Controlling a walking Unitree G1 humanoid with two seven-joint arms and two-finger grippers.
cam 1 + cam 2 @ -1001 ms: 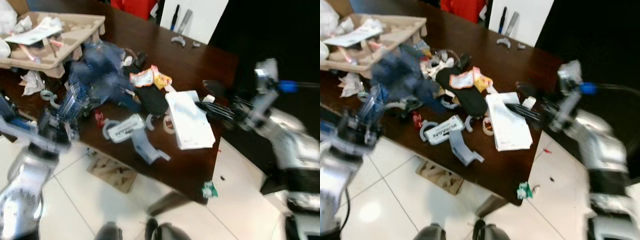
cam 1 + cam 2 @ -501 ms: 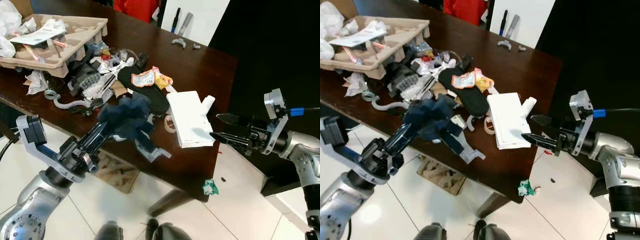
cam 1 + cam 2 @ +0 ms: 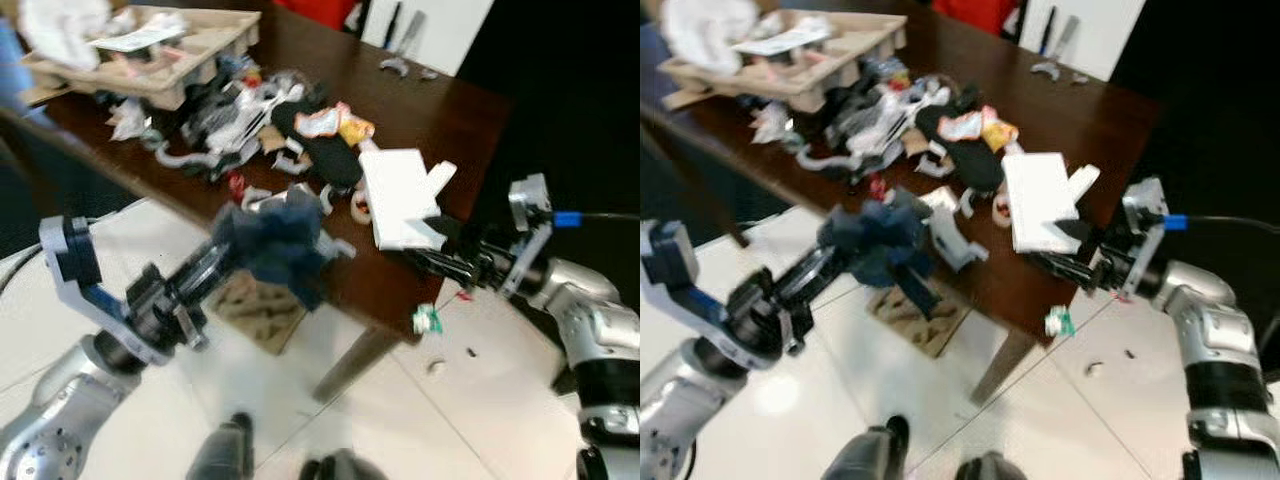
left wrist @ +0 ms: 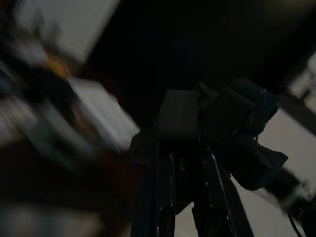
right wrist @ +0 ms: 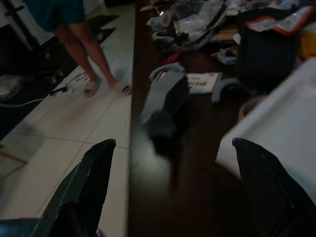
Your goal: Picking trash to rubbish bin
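Off table (image 3: pixel 470 110) edge: left gripper (image 3: pixel 238 250) pinching dark blue cloth (image 3: pixel 275 245); right gripper (image 3: pixel 1065 262) fingers spread

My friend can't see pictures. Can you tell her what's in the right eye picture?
The robot's left tool holds a crumpled dark blue rag out over the white floor, beside a dark wooden table littered with trash. Its right tool, fingers apart, reaches toward a flat white box near the table's edge. A cardboard tray sits at the far end.
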